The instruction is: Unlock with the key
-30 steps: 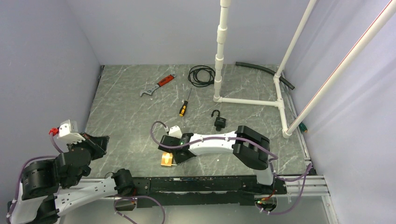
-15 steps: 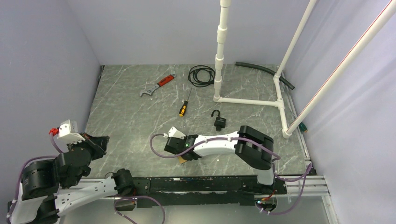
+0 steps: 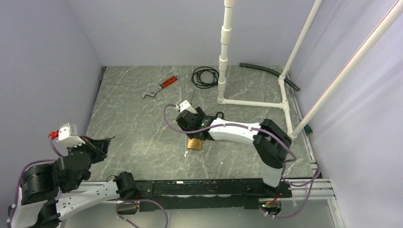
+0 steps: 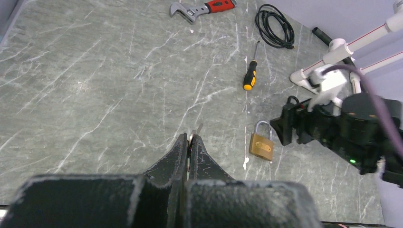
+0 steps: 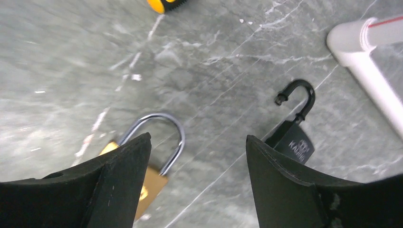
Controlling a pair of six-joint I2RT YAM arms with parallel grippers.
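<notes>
Right hand (image 5: 198, 140) gapes empty above the marbled counter (image 5: 57, 71); its black finger hides half the brass padlock (image 5: 153, 183), lower left. My left hand (image 4: 190, 137) is pinched shut, anything between unclear.

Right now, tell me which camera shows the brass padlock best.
The left wrist view: the brass padlock lies whole and unblocked, body and shackle clear. The right wrist view has the shackle close up, but the right gripper hides part of the body. The top view shows it small.

brass padlock (image 4: 262, 147) glossy metal; black padlock (image 5: 292, 141) matt; tabletop (image 3: 128, 128) smooth, marbled stone-look
</notes>
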